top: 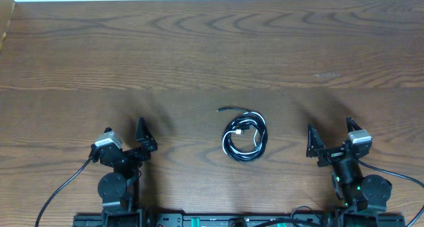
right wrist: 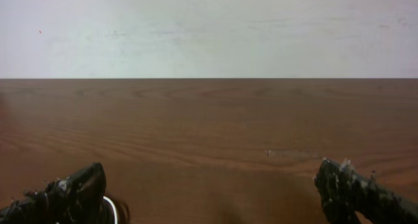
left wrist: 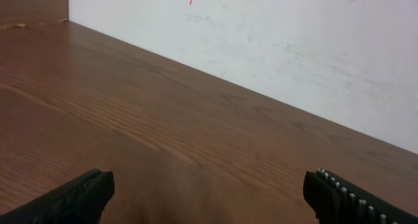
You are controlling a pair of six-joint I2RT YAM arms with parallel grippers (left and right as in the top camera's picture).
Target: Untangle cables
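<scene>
At lower centre of the overhead frame, the cables (top: 227, 139) lie in one tight coil on the desk (top: 199, 55), between the left jaws and right jaws, both wide open and holding nothing. We judge that tugging a single strand could tighten the tangle or drag the whole coil along. We see no container.

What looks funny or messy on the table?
Only the cables: black loops mixed with a white one in one tangled coil, a loose end sticking out at its upper left. Nothing looks broken or spilled.
</scene>
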